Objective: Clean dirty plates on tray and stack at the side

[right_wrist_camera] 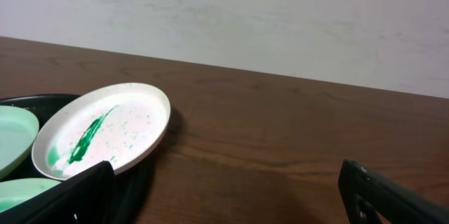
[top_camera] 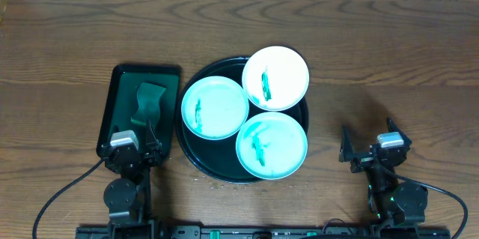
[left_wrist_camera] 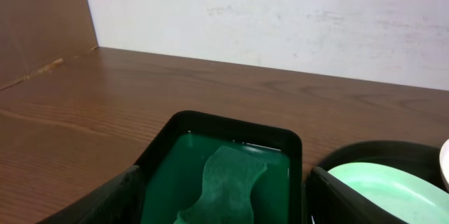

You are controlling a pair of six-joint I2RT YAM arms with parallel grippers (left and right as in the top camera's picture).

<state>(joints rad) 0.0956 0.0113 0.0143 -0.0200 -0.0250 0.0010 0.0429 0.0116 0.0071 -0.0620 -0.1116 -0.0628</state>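
**On the black tray: three smeared plates, both hands spread**

- Round glossy black tray point(top_camera: 206, 154) sits mid-table point(top_camera: 389, 37).
- All three plates are on it, each with a teal-green smear.
- White plate point(top_camera: 275, 78) is at the far right, tilted up on the rim and hanging past it.
- Left mint plate point(top_camera: 215, 107) lies at the tray's left side, edge touching the white one.
- Near mint plate point(top_camera: 272, 145) is at the front right, overhanging the rim a bit.
- Dark green rectangular tray point(top_camera: 118, 89) is just beside the black tray on the left, with a pale green sponge point(top_camera: 150, 100) lying in it.
- Left hand point(top_camera: 132, 132) is at the near end of the green tray, fingers spread wide, pinching nothing.
- Right hand point(top_camera: 367, 140) is over bare table, well apart from the plates, fingers spread wide, pinching nothing.
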